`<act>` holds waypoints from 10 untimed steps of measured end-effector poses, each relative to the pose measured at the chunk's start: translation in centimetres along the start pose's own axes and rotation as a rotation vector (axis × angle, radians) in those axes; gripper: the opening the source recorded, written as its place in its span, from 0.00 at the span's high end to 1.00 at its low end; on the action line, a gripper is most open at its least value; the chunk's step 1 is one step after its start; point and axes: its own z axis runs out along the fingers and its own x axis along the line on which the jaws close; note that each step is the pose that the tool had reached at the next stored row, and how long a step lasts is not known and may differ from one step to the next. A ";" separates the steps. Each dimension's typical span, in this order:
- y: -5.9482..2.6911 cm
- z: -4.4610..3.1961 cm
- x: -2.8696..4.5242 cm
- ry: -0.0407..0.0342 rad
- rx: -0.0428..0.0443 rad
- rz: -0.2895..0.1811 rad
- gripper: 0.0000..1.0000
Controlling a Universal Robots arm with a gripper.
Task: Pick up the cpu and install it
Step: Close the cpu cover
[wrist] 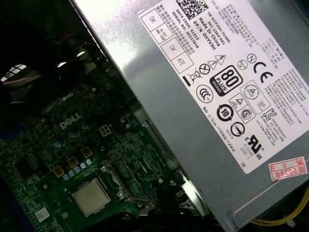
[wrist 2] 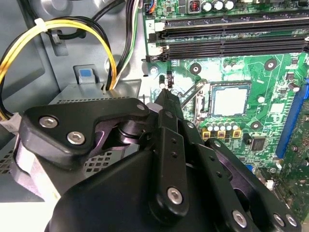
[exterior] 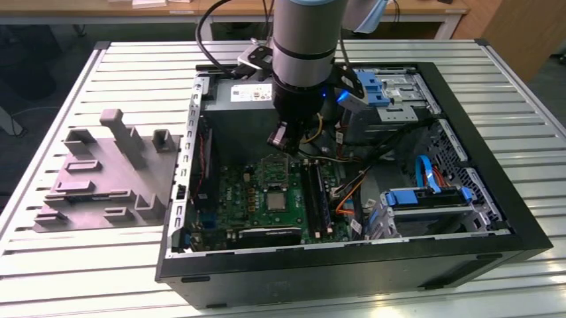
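In the exterior view I see my arm reaching down into the open computer case (exterior: 495, 218) on the slatted counter (exterior: 106, 265). The hand (exterior: 278, 138) hangs just above the green motherboard (exterior: 265, 199), beside the grey power supply (exterior: 234, 116). The cpu (exterior: 276, 200) lies flat in its socket on the board, a little below the hand in this view and apart from it. Cables (exterior: 354, 179) run across the case on the exterior view's right, and a grey fixture (exterior: 102, 175) sits on the counter outside the case.

In the second wrist view the hand's black fingers (wrist 2: 166, 104) come together to a narrow tip with nothing between them. The cpu (wrist 2: 230, 100) sits in its socket frame (wrist 2: 203, 99), near that tip but not touching it. Memory slots (wrist 2: 227, 34) lie beyond, and yellow and black wires (wrist 2: 72, 24) loop over the metal wall.

In the first wrist view the cpu (wrist: 90, 197) rests in the socket, with the labelled power supply (wrist: 203, 82) close alongside.
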 end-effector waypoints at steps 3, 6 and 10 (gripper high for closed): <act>0.01 -0.02 0.01 0.0007 -0.0002 -0.011 0.89; 0.03 -0.08 0.03 0.0013 -0.0004 -0.020 0.89; 0.05 -0.13 0.04 0.0014 -0.0007 -0.028 0.89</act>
